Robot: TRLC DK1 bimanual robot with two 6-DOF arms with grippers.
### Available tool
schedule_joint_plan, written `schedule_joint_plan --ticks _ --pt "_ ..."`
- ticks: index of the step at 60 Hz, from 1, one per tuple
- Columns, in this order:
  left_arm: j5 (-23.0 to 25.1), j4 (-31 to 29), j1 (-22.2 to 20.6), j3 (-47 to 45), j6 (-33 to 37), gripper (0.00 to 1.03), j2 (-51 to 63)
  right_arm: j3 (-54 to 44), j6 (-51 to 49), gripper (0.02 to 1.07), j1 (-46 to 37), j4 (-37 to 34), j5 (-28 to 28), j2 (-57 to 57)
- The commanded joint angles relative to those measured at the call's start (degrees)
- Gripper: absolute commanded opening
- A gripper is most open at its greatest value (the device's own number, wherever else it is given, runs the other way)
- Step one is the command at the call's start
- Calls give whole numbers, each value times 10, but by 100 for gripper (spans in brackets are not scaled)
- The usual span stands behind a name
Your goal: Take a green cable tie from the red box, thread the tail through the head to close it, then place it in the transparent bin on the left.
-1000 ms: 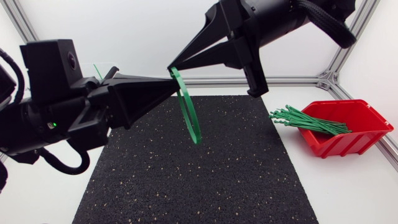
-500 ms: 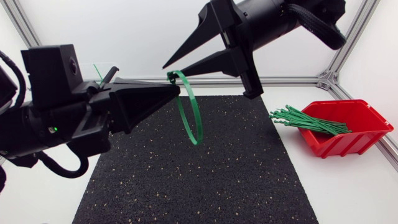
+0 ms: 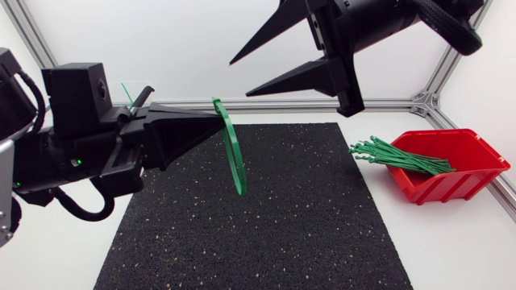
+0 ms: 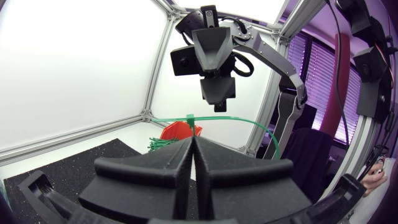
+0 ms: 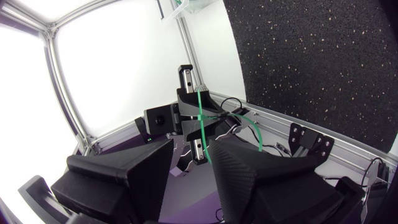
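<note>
A green cable tie [image 3: 235,155], closed into a loop, hangs above the black mat [image 3: 266,234] from my left gripper [image 3: 219,119], which is shut on its upper part. In the left wrist view the tie's head [image 4: 191,119] stands just past the closed fingertips [image 4: 186,144] and its band curves off to one side. My right gripper [image 3: 240,78] is open, above and to the right of the loop, touching nothing. From the right wrist view, the tie [image 5: 199,115] shows beyond the spread fingers [image 5: 239,165]. The red box [image 3: 463,165] at the right holds several green ties [image 3: 399,155].
The transparent bin [image 5: 186,7] stands past the mat's far left corner; in the head view only its edge [image 3: 133,93] peeks out behind my left arm. White table surrounds the mat, framed by aluminium rails [image 3: 387,103].
My right gripper has opened, let go of the tie and drawn up and to the right. The loop stays in my left gripper and has turned more edge-on.
</note>
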Motion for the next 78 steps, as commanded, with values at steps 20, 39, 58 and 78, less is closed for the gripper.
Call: schedule_joint_plan --ticks 20,39,58,78 --pt "95 24 20 12 84 4 36 23 -42 50 -11 0 5 62" --pt "100 22 37 1 207 4 50 19 -121 50 -2 -7 24 76" --pt "100 25 28 -3 227 4 67 -11 -168 35 20 -9 16 69" --pt "99 24 19 -2 226 4 67 -26 -178 17 34 -2 16 62"
